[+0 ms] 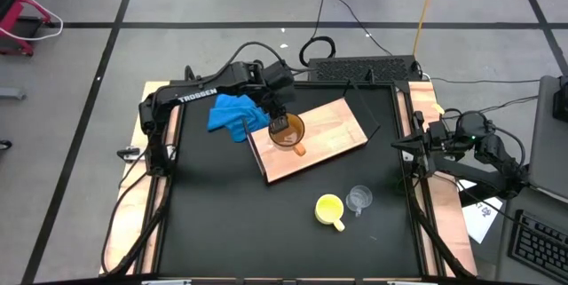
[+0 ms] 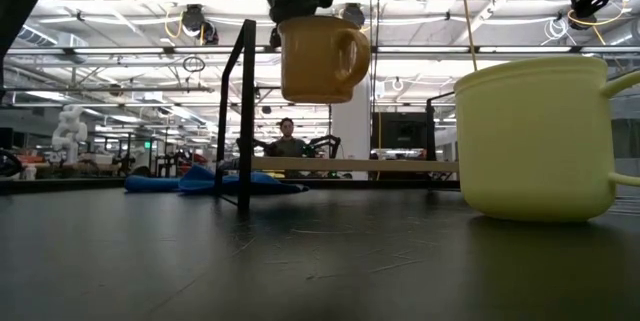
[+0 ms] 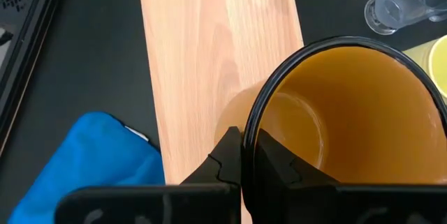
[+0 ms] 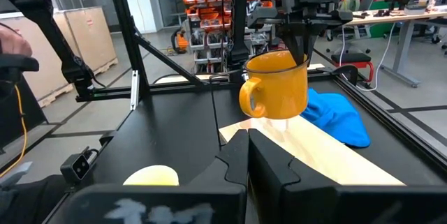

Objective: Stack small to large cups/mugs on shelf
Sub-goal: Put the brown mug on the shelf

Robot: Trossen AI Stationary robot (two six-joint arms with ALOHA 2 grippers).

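Low view shows our left pincer (image 2: 300, 9) pinching the orange-brown handled mug's (image 2: 320, 58) rim, light-wood shelf board (image 1: 333, 130) below it; yellow handled mug (image 1: 329, 209) and small clear plastic cup (image 1: 358, 198) side by side, unstacked; right pincer (image 1: 406, 148) pressed together, waiting.

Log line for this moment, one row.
left gripper: shut on orange mug rim, held above shelf | right gripper: shut, parked at right edge | yellow mug, clear cup: on table

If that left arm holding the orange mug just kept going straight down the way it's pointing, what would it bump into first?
Most likely the flat light-wood board. The left end effector points downward, clamped on the rim of the orange-brown handled mug, which hangs in the air over the board, so the mug's base would probably touch the wood first.
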